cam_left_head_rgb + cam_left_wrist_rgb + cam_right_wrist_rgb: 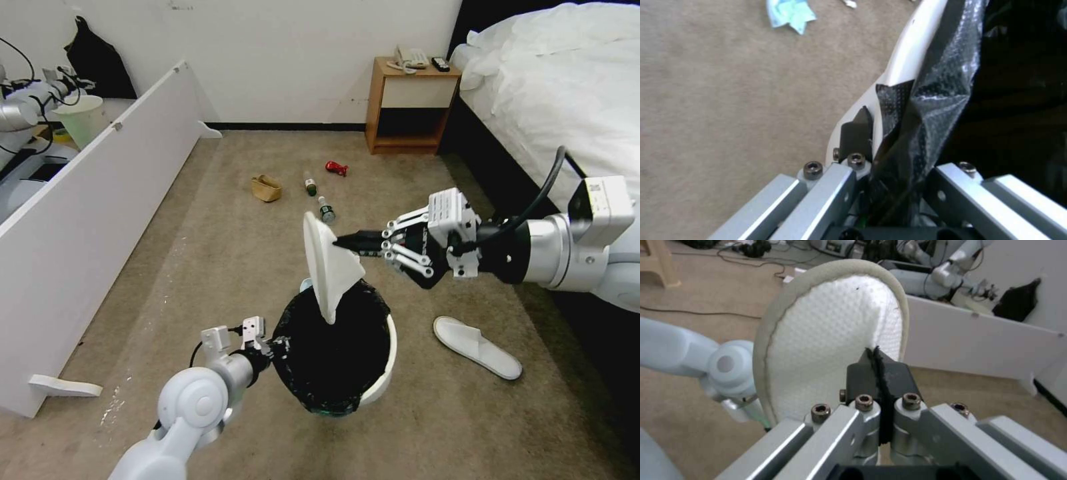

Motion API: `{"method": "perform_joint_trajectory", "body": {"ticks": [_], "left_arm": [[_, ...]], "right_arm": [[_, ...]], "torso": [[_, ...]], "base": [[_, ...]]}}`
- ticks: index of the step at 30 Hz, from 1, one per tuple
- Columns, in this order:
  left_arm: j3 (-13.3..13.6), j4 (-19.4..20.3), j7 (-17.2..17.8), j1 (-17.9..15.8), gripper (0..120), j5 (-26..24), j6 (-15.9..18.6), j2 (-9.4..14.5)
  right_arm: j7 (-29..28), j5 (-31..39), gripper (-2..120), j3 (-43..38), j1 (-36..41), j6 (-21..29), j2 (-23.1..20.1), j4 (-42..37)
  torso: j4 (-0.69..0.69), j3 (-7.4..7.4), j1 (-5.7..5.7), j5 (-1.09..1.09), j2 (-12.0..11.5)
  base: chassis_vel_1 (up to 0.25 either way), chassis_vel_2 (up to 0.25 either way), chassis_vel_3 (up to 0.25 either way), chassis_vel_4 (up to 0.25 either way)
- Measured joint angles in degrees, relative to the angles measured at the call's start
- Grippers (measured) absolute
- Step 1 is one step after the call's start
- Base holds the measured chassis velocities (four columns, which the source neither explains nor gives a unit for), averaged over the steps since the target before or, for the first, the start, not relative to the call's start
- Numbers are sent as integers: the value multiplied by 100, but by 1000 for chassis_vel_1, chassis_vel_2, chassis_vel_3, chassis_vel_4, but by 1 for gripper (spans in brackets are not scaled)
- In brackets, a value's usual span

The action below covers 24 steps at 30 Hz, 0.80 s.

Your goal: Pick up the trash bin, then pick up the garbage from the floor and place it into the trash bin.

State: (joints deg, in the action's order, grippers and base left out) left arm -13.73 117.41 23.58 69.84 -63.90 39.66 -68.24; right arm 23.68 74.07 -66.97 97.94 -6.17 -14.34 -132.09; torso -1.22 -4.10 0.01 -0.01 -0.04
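Nearest us our left gripper (270,347) clamps the black-lined rim of the trash bin (387,373), while our right gripper (347,242), pinched shut on a white slipper (330,267), hangs it long axis vertical, its lower end just over the bin's mouth.

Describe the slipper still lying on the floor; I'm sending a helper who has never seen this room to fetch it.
Start at the bed on the right side of the room. On the carpet beside it, right of the trash bin, lies a white slipper, flat with its opening up. Its twin hangs over the bin, pinched in the right gripper, whereas this one lies alone, touching nothing.
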Motion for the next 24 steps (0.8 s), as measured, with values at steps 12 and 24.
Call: {"method": "perform_joint_trajectory", "body": {"ticks": [12, 24], "left_arm": [[232, 113, 594, -209, 2, -639, 259, -191], [301, 106, 903, -319, 2, -948, 259, -354]], "right_arm": [[89, -305, 0, -18, 407, -28, -18, 61], [227, -802, 0, -20, 877, -59, 83, 158]], "torso": [[0, 0, 0, 0, 0], [0, 0, 0, 0, 0]], "base": [[0, 0, 0, 0], [0, 0, 0, 0]]}}
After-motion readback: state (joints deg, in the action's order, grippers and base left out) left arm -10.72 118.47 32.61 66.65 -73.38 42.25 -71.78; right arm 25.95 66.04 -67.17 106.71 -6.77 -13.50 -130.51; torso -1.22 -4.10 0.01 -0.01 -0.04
